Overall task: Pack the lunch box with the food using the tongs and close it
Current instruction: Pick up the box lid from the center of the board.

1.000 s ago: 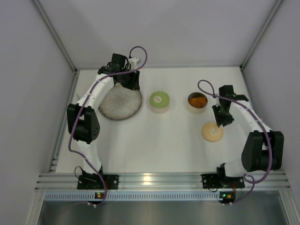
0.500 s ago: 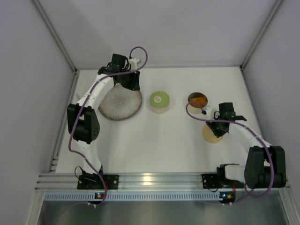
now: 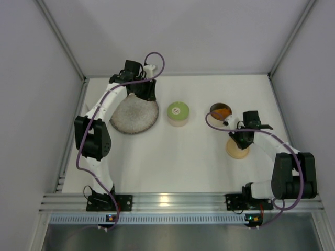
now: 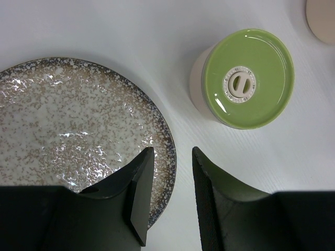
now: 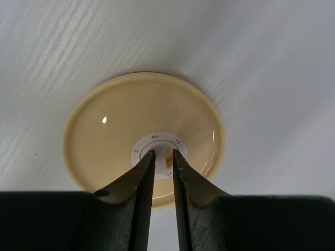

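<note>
The lunch box is two round tins. One wears a green lid (image 3: 178,112) (image 4: 246,78). The other tin (image 3: 220,111) stands open with orange food (image 3: 221,112) inside. Its tan lid (image 3: 236,149) (image 5: 104,130) lies flat on the table in front of it. My right gripper (image 3: 242,137) (image 5: 163,152) is down on that lid, its jaws narrow on either side of the white centre grip (image 5: 163,144). My left gripper (image 3: 145,93) (image 4: 172,151) hangs open over the right rim of the plate, with nothing between its fingers. The tongs are out of view.
The wide speckled grey plate (image 3: 133,116) (image 4: 63,120) sits at the back left, bare. White walls with metal posts close in the table at the back and both sides. An aluminium rail runs along the near edge.
My right gripper swung from beside the open tin down onto the tan lid and narrowed its jaws on the lid's centre. The left arm has not moved.
</note>
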Controlling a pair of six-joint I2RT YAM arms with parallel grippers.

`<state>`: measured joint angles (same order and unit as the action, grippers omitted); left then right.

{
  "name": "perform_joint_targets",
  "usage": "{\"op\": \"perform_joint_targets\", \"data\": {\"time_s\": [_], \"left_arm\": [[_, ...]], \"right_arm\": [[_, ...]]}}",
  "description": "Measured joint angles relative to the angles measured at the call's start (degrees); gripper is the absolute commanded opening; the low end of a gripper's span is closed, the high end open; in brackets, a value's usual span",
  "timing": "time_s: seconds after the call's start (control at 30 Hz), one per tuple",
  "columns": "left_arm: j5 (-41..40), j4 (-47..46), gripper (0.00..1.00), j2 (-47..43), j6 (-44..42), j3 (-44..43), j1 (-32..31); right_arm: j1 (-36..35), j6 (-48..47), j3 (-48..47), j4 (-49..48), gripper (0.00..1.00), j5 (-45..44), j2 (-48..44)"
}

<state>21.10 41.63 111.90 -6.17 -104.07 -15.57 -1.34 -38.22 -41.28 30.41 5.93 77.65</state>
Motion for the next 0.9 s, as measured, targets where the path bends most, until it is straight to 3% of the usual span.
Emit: {"op": "perform_joint_targets", "data": {"time_s": [0.73,0.9], "left_arm": [[-0.42,-0.02,0.41,-0.11,-0.87,0.70,0.00],[-0.59,-0.04,0.41,-0.42,-1.07,1.14,0.00]], "right_arm": [[0.02,0.13,0.72,0.57,0.18,0.68,0.33],[0.04,0.79,-0.55,0.66,0.22,0.61,2.32]]}}
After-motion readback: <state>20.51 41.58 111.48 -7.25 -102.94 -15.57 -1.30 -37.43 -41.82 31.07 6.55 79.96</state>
